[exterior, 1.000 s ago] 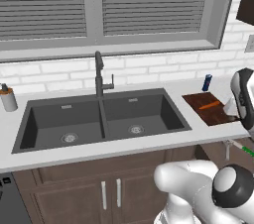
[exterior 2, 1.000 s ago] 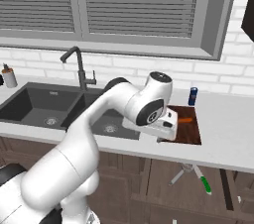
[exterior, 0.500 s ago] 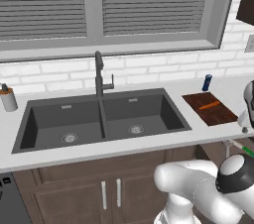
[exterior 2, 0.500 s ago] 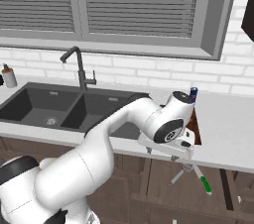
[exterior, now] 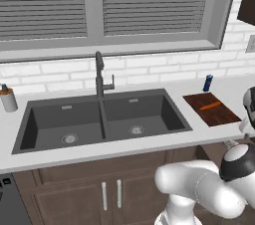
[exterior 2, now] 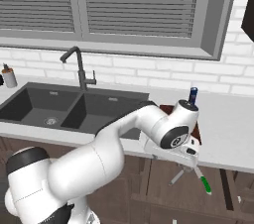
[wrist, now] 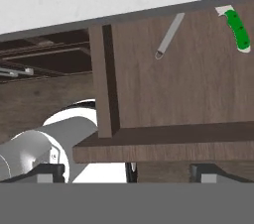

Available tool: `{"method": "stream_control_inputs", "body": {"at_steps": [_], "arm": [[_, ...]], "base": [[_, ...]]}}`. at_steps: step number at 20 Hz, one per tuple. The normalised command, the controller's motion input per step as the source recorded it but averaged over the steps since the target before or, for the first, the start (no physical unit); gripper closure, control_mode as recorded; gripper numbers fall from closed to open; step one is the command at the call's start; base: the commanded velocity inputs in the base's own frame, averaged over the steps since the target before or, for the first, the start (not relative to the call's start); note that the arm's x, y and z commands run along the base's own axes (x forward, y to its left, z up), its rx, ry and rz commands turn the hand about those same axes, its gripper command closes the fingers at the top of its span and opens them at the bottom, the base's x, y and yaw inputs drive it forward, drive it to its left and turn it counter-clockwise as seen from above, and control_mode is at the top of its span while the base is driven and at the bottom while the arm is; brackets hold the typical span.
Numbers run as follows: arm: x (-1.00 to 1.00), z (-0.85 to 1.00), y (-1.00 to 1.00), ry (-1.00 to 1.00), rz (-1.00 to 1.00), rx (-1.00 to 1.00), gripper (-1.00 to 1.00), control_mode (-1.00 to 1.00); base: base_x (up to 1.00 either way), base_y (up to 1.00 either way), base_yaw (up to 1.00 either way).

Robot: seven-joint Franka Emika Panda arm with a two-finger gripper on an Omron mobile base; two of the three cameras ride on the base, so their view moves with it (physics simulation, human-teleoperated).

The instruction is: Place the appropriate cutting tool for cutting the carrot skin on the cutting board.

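Left to right along the light grey counter [exterior: 124, 149]: a small soap bottle with a dark cap [exterior: 7, 98] at the far left, then the dark double-basin sink [exterior: 102, 119] with its dark gooseneck faucet [exterior: 100, 74] behind the divider. Right of the sink lies the flat dark reddish-brown rectangular wooden cutting board [exterior: 211, 109]. On it rests the carrot [exterior: 210, 105], a small thin orange stick, lying at a slant near the board's middle and a little shorter than the board is wide. A small dark blue can [exterior: 207, 82] stands upright behind the board; its label cannot be read. No writing is legible anywhere.

Below the counter edge, an open brown wooden drawer [wrist: 168, 94] holds two tools well apart: a slim grey metal utensil [wrist: 169, 35] with a looped end, on the left, and a green-handled tool [wrist: 237, 28] on the right. Its pale tip is cut off by the counter edge, so whether it is a knife or a peeler is unclear.

My gripper [exterior 2: 191, 147] hangs over the drawer in front of the board, partly hiding it in the right base view. My dark fingertips [wrist: 204, 171] sit well apart with nothing between them: released.
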Motion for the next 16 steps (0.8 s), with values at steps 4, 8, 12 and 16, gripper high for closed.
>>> {"method": "stream_control_inputs", "body": {"at_steps": [4, 8, 12, 16], "arm": [[0.0, -0.29, -0.08, 0.07, 0.0, 0.01, -1.0, -1.0], [0.0, -0.4, -0.04, 0.07, 0.0, 0.0, -1.0, -1.0], [0.0, -0.48, -0.05, 0.02, 0.0, 0.0, -1.0, -1.0], [0.0, -0.34, -0.03, 0.01, 0.0, 0.0, -1.0, -1.0]], "base": [[0.0, 0.0, 0.0], [0.0, 0.0, 0.0], [0.0, 0.0, 0.0], [0.0, 0.0, 0.0]]}}
